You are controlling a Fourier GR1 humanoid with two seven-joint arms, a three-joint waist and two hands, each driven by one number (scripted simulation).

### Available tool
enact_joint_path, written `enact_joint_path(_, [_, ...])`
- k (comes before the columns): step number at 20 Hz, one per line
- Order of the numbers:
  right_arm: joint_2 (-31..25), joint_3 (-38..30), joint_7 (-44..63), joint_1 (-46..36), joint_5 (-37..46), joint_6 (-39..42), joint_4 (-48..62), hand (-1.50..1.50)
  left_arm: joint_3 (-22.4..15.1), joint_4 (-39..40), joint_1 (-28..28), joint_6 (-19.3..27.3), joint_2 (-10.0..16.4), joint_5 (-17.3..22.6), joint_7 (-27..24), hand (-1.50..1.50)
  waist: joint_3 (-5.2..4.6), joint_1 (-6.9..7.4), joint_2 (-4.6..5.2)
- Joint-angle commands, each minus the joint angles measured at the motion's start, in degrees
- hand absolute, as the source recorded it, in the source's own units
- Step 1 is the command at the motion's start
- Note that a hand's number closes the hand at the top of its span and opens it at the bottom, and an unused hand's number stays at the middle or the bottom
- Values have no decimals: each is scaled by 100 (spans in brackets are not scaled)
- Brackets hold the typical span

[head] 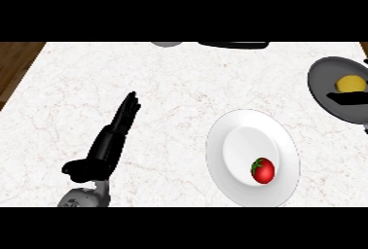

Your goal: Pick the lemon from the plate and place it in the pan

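The yellow lemon [350, 83] lies inside the dark grey pan [321, 73] at the right edge of the head view. Only black fingers of my right hand [349, 99] show, stretched out just below the lemon and over the pan, not curled round it. The white plate [241, 138] sits in front of the pan, lower right of centre, and holds a red tomato [262, 170] with a green stalk. My left hand [115, 133] rests open on the counter at the left, fingers straight and pointing away, far from the plate.
The white marble counter [158, 82] ends at a wooden strip [14, 63] along the left. At the far edge sit part of a grey round object [167, 44] and a black object [233, 44].
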Motion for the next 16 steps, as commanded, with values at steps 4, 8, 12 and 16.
enact_joint_path(4, [79, -575, -756, -198, -611, 58, -187, -150, 69, 70, -207, 47, -35, 9, 147, 0, 15, -45, 9])
enact_joint_path(8, [152, -1135, -1464, 66, -1188, -149, -339, -150, -47, -89, 150, 47, -47, -23, 65, 0, 7, -116, -54])
enact_joint_path(12, [-39, -1566, -1985, 250, -1700, 643, -263, -150, 128, 24, 49, 58, 49, -20, 38, 0, -2, -242, -84])
enact_joint_path(16, [-452, -1811, -2085, 365, -2016, 1620, -101, -150, 207, -75, 51, 112, 39, 21, 110, 0, -7, -261, -110])
